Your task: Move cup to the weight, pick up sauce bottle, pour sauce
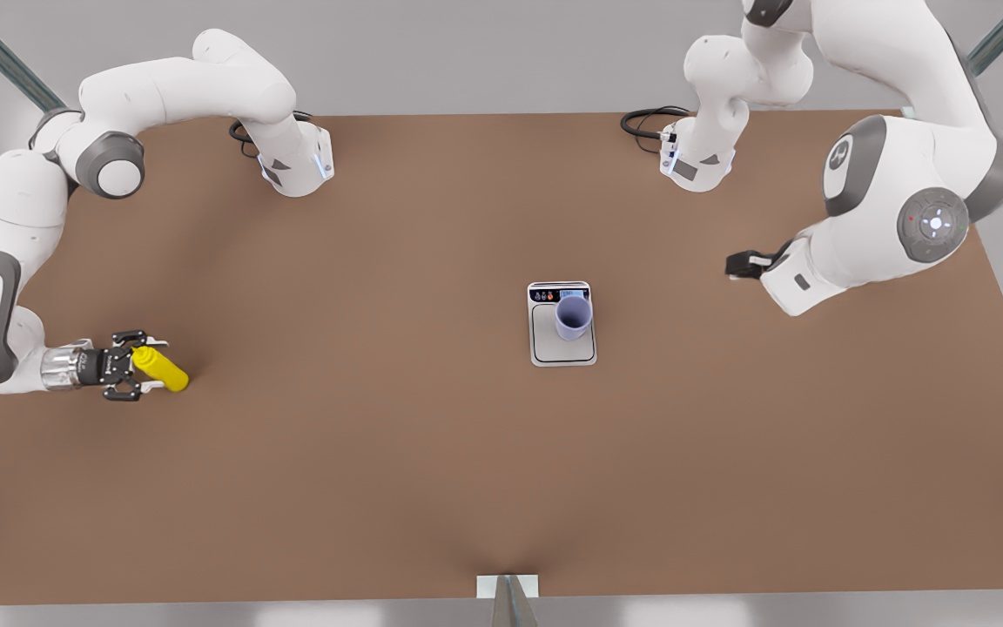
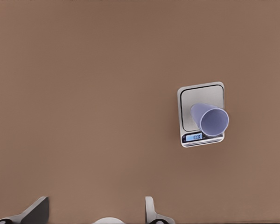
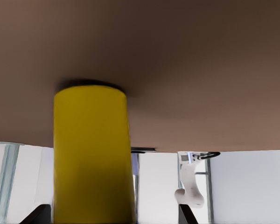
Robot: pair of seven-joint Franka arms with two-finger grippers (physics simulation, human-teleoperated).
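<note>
So, front view: lavender tapered cup [image 1: 573,317] already sits on the flat silver-grey scale, the weight [image 1: 562,347], mid-frame, ready to receive sauce. At lower left the right gripper [image 1: 141,376] straddles the yellow squeeze sauce bottle [image 1: 161,368], fingers spread either side, not visibly clamped, probably lining up the grasp. Left gripper [image 1: 735,264] waits at right, jaws not readable here. Left wrist view: cup on scale at right of frame; fingertips [image 2: 151,211] apart, holding nothing. Right wrist view: bottle fills lower left between fingers [image 3: 186,215].
</note>
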